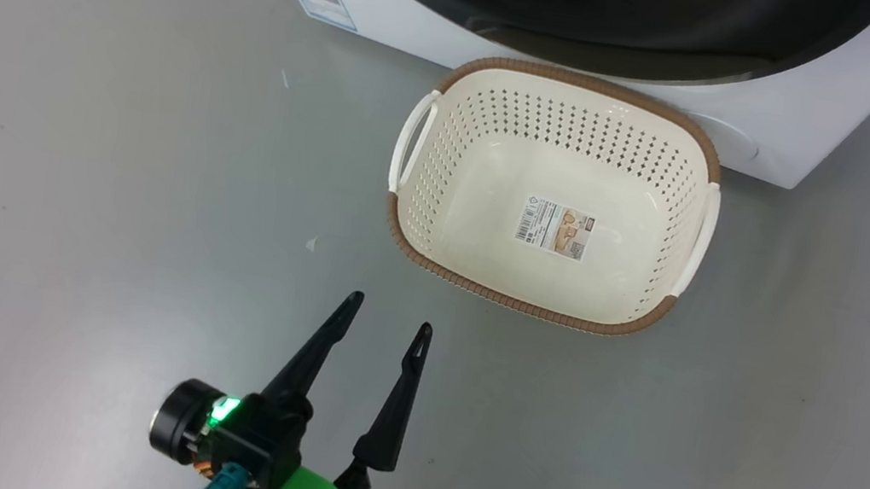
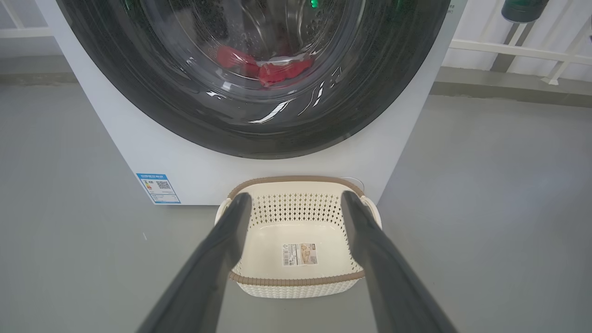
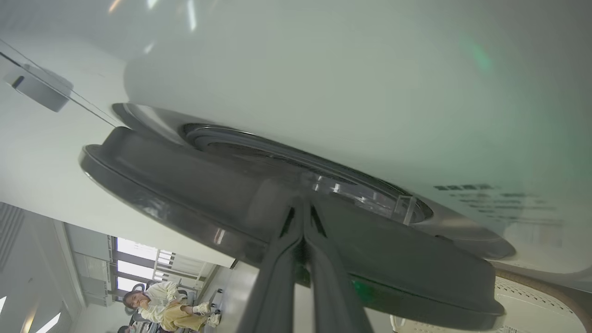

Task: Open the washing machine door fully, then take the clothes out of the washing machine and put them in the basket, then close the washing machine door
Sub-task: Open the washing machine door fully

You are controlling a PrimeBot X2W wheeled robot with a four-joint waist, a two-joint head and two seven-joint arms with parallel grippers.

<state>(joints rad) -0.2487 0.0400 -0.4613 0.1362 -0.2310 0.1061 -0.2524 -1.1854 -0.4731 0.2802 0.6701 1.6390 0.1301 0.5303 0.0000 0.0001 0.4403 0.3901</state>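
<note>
The white washing machine (image 1: 400, 15) stands at the top of the head view, its black-rimmed door (image 1: 608, 11) facing me. Through the door glass (image 2: 259, 46) I see the red clothes (image 2: 277, 71) lying in the drum. The cream basket (image 1: 529, 310) sits empty on the floor just in front of the machine. My left gripper (image 1: 390, 313) hovers open short of the basket, nothing between its fingers (image 2: 217, 259). My right gripper (image 3: 303, 208) is shut, tips together at the door's dark rim (image 3: 185, 180), which seems to stand slightly off the white front (image 3: 323, 69).
Grey floor (image 1: 84, 166) spreads wide to the left and right of the basket. A blue label (image 2: 158, 187) marks the washer's lower left corner. White railings (image 2: 518, 48) run behind the machine. A person (image 3: 162, 300) sits far off in the room.
</note>
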